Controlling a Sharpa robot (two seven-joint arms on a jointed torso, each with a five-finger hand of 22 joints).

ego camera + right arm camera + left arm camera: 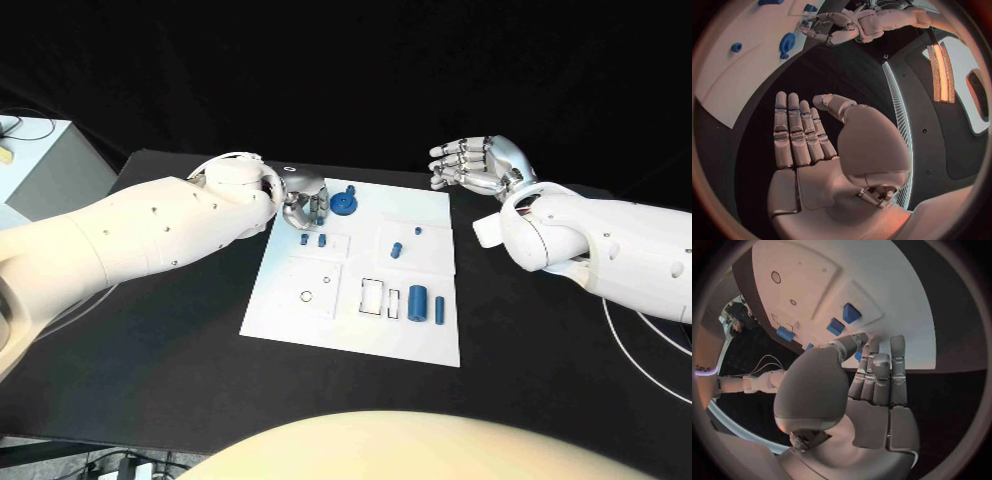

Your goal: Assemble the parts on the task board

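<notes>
The white task board [361, 330] lies mid-table with several blue parts on it. A round blue part [343, 203] sits near its far left corner; the right wrist view shows this round part [787, 44] too. My left hand [303, 200] hovers just beside it over the board's corner, fingers partly curled [879, 375], with nothing plainly gripped. Two small blue blocks [851, 313] lie just beyond its fingertips. A blue cylinder [417, 301] and a thin pin [440, 308] lie at the board's near right. My right hand [483, 165] is off the far right corner, flat and empty [798, 140].
Small blue pegs [397, 250] stand in the board's middle, and rectangular slots [372, 297] and round holes [306, 296] mark its near half. A pale box [43, 160] stands at the table's far left. Cables [635, 330] trail at the right.
</notes>
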